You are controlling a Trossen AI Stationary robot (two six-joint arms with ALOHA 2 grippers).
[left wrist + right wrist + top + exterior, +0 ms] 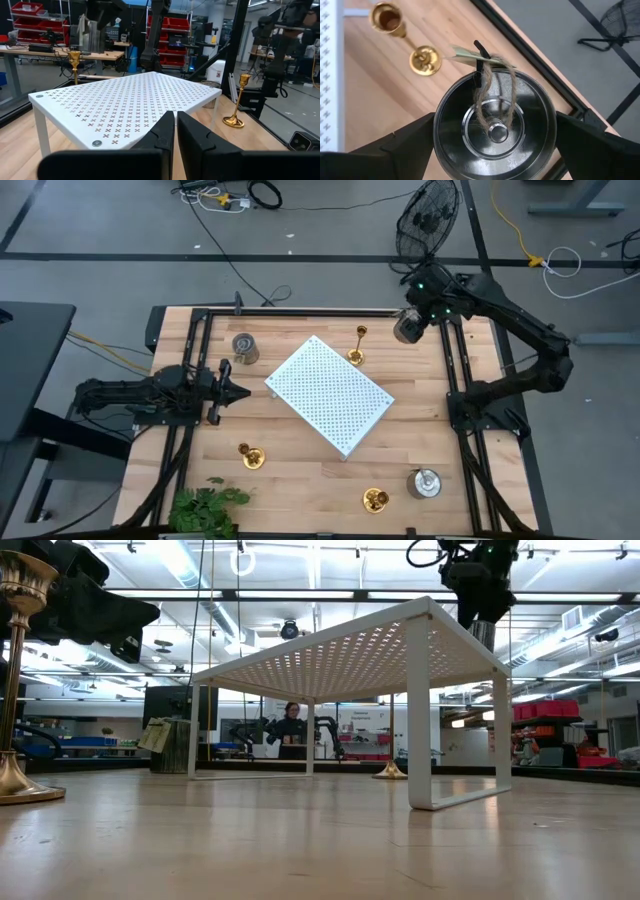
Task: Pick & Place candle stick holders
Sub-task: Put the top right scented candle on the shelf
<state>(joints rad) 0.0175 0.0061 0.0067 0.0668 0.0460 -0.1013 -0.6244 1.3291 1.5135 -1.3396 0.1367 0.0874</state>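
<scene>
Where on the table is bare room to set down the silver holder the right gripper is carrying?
The right gripper holds a silver holder at the far right corner. Bare wood lies between the white board and the near silver holder, and ahead of the left gripper. It is tight beside the far brass holder.

Bright, even light falls from long ceiling lamps (190,565), which glare white in the low view. Shadows on the wooden table (300,470) are faint and soft. In the right wrist view the silver holder (495,125) gleams sharply, while the brass holder (405,35) behind it looks slightly soft.
</scene>
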